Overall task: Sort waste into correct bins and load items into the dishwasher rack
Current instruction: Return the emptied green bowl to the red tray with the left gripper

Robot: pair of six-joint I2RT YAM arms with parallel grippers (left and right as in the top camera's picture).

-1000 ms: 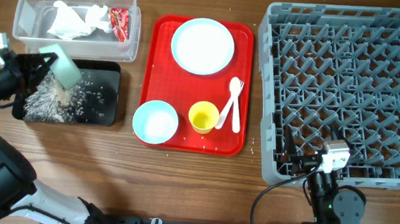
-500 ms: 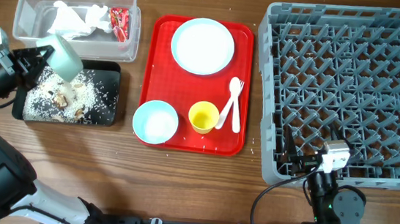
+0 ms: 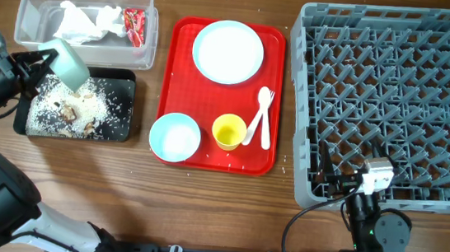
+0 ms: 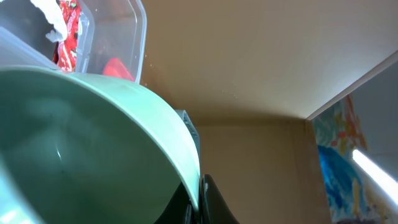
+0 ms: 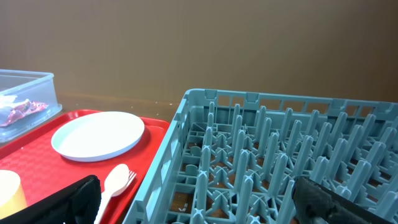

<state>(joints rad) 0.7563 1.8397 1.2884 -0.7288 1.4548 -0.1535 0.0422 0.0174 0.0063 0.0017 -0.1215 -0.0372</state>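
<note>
Bowl (image 3: 67, 63) (pale green, tilted) pinched at rim between left fingers (image 4: 216, 206).

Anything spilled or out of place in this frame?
A few white specks, likely rice grains, lie on the wooden table between the red tray and the dishwasher rack, outside the black tray. Otherwise nothing stands out.

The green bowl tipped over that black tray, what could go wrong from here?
1. The pale green bowl hangs tilted over the black tray's corner, beside the clear tub; any leftovers might miss the rice pile and land on the table.
2. The left gripper seems to pinch only the bowl's rim, so it could slip.
</note>
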